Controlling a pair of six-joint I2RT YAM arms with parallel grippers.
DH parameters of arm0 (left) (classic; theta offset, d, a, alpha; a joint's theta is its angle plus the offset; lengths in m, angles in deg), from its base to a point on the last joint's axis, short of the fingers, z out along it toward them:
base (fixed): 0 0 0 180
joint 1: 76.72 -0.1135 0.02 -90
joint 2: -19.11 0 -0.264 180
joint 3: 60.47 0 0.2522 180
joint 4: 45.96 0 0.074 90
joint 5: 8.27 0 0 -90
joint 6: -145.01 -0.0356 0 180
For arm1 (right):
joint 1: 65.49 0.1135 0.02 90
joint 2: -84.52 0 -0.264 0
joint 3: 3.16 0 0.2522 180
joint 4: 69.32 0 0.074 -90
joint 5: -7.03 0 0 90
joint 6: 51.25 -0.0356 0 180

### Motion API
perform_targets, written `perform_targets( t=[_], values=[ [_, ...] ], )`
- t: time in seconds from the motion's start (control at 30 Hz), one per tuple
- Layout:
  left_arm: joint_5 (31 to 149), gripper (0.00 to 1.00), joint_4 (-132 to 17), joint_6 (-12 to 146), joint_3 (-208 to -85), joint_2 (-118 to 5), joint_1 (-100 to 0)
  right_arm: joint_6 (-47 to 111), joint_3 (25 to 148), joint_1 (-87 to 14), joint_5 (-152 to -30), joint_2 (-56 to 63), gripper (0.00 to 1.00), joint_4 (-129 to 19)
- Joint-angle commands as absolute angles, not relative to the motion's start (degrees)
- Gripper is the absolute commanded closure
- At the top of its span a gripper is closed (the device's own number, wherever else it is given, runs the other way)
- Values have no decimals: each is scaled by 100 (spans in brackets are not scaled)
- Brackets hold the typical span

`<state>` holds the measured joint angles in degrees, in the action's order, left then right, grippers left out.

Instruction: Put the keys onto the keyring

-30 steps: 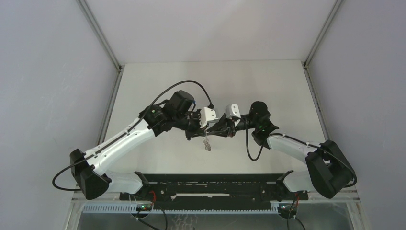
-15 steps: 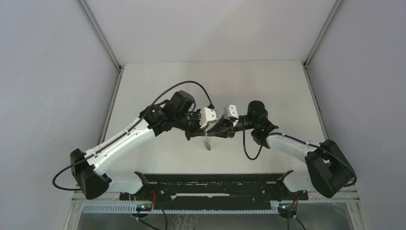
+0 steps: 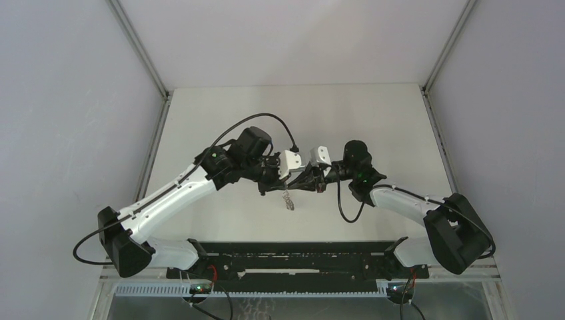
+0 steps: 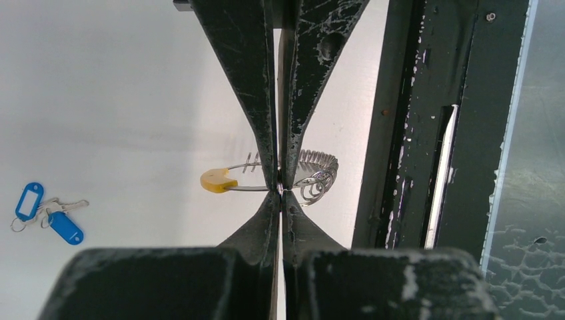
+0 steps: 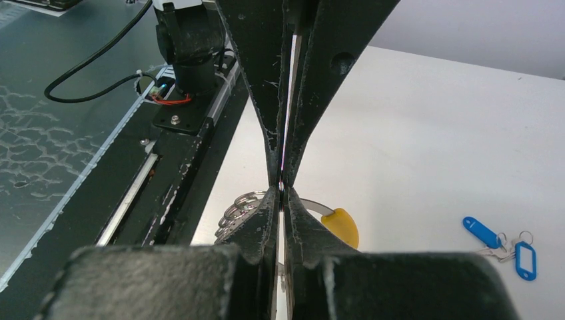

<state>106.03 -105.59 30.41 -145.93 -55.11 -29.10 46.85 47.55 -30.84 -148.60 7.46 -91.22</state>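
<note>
From the top camera, the two arms reach in from either side and meet tip to tip above the middle of the desk. The left gripper and right gripper nearly touch. The keyring dangles just below where they meet, as a short silvery string. The keys cannot be made out from here.

In the left wrist view, the left gripper rises from the bottom edge. Its fingers are pressed together, pinching the thin wire of the keyring. The right gripper comes down from the top edge to the same spot, with its fingers drawn in tight as well. The yellow piece of the keyring sticks out to the left of the pinch, and a bunch of small silver loops sits to the right. The keys lie flat on the desk at the far left, well apart from the keyring. Their two blue tags are splayed out side by side. A black rail runs along the right.

In the right wrist view, the right gripper comes up from below, squeezed onto the keyring. The silver loops are on its left and the yellow piece is on its right. The left gripper meets it from above. The keys rest on the desk at the far right, well away.
</note>
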Motion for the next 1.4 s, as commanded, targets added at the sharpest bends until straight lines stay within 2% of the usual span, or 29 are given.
perform_targets(
  t=[0.0,0.27,0.6,0.77,0.93,1.2,1.37],
  values=[
    [10619,92,-10109,3111,-14772,-5270,-2860,4683,4973,-3137,-14844,812,100,-9165],
    [10376,67,-8115,3830,-13290,-3879,-2892,4259,4782,-3262,-14531,1468,100,-9369],
    [10410,56,-4242,5591,-10351,-1829,-3499,3336,4363,-3154,-13654,1889,100,-10789],
    [10820,55,-3000,6153,-9856,-1906,-3829,2501,4199,-3119,-13450,1663,100,-12194],
    [10974,55,-2082,6432,-9646,-1966,-4029,2167,4206,-3087,-13575,1395,100,-12767],
    [11844,58,-1680,6316,-9770,-2628,-4262,2442,4369,-3248,-14521,918,100,-12807],
    [12337,59,-2225,5754,-10011,-2793,-4261,2704,4553,-3411,-15285,482,100,-12835]
  ],
)
